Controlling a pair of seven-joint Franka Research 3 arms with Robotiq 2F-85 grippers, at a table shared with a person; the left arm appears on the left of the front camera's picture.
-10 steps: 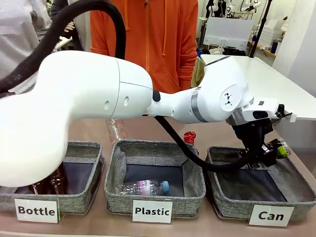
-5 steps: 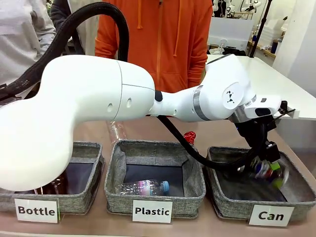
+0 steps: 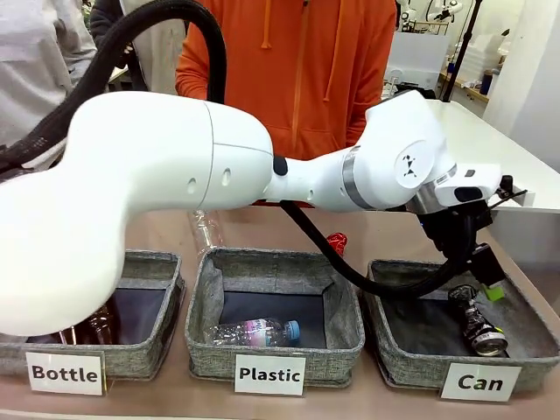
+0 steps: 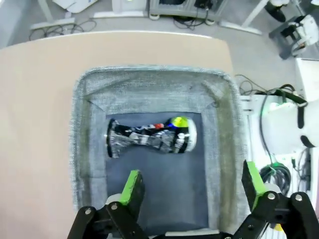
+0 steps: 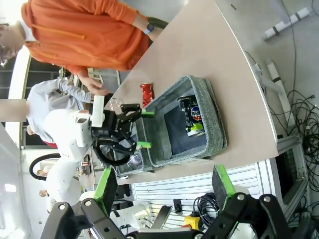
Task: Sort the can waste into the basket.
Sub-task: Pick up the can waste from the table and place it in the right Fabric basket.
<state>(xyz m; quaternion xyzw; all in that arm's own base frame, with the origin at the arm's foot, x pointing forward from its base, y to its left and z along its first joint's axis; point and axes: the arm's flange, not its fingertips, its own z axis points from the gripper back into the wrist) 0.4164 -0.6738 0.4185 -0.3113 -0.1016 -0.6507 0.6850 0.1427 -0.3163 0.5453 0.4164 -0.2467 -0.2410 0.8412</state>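
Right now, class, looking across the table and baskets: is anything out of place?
Yes. The shiny red crushed can lies on the table outside the grey woven basket labelled Can, which holds the dark printed crushed can.

Tan tabletop [image 4: 40,114], grey floor [image 4: 20,20] beyond its edge, white table [image 3: 499,140] farther back (bright, even light)

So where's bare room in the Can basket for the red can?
Bare lining lies between the dark can and the left wall of the Can basket, in front view. Crowded on the right: the can under the left end effector.
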